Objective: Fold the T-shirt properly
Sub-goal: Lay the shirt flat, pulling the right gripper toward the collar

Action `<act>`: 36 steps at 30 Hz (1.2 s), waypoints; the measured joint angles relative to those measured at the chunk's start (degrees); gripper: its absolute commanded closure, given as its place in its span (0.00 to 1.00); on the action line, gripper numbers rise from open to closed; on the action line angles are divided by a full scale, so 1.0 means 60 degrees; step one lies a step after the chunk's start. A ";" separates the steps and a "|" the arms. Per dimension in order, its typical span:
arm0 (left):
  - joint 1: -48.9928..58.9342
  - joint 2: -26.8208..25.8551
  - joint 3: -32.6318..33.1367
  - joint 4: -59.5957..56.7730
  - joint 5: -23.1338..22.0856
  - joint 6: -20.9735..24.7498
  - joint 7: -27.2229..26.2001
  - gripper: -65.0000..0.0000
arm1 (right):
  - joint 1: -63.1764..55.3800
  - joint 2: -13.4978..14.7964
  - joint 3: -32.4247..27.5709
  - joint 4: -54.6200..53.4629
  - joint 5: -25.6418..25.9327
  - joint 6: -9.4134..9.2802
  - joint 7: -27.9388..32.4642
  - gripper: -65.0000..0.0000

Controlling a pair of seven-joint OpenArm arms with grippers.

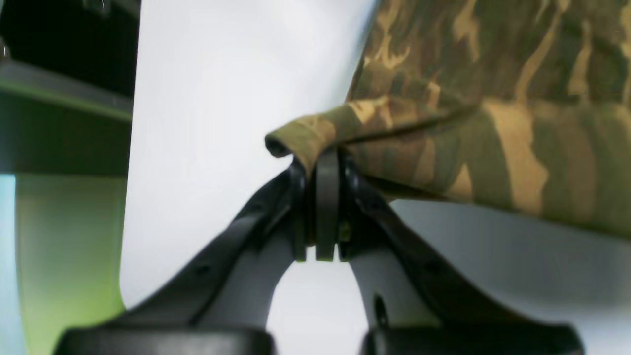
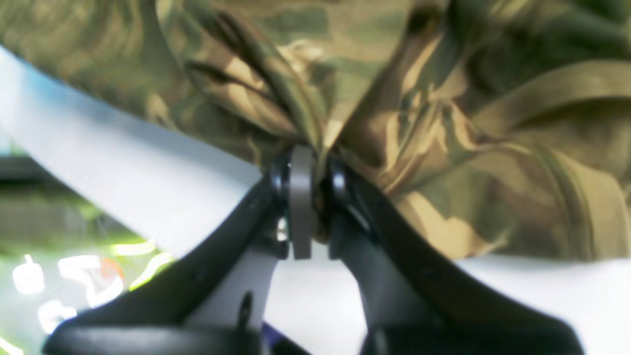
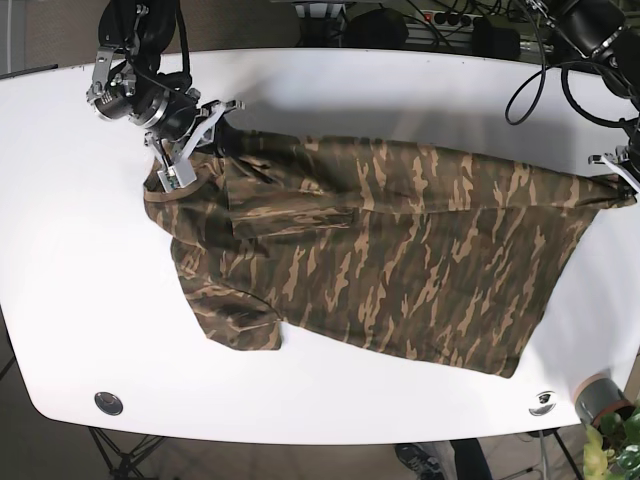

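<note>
1. The camouflage T-shirt (image 3: 380,250) lies spread across the middle of the white table (image 3: 330,80), stretched from the upper left of the base view to the right edge.
2. My right gripper (image 3: 190,140) sits at the upper left of the base view, pinched tight on the shirt's top corner near the collar; in the right wrist view the fingers (image 2: 300,197) meet with bunched cloth squeezed between them.
3. My left gripper (image 3: 622,172) is at the far right edge of the base view, clamped on the shirt's opposite corner. In the left wrist view a rolled hem (image 1: 315,130) sits over the closed fingertips (image 1: 328,197).
4. The shirt's top edge runs nearly straight between my two grips. The lower edge slants from a sleeve (image 3: 235,320) at lower left to the bottom corner at lower right.
5. Open table lies above the shirt toward the top of the base view, and a broad bare band runs along the left side and the bottom.
6. On the right there is little room: my left grip is almost at the table's edge, with cables (image 3: 540,70) hanging at the upper right.
7. Two round fittings (image 3: 108,402) sit near the table's bottom edge, one at lower left and one at lower right, both apart from the cloth.
</note>
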 measured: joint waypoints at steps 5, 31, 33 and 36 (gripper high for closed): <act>0.0364 -0.0058 -0.0783 -0.0004 -0.0087 0.0004 -0.0080 1.00 | -0.0357 0.0535 -0.0412 0.0011 0.0827 0.0007 0.0186 0.97; 0.1432 -0.0076 -0.1541 0.0022 -0.0025 0.0007 -0.0197 0.73 | -0.0969 0.1851 -0.2178 0.0007 0.1785 -0.0007 0.0087 0.45; 0.1432 -0.0076 -0.1541 0.0022 -0.0029 0.0007 -0.0193 0.60 | -0.0973 0.1851 -0.2175 0.0007 0.1785 -0.0004 0.0102 0.37; 0.1432 -0.0087 -0.1428 0.0022 0.0018 0.0011 -0.0189 0.46 | -0.0969 0.1847 -0.2160 0.0007 0.1785 -0.0004 0.0106 0.34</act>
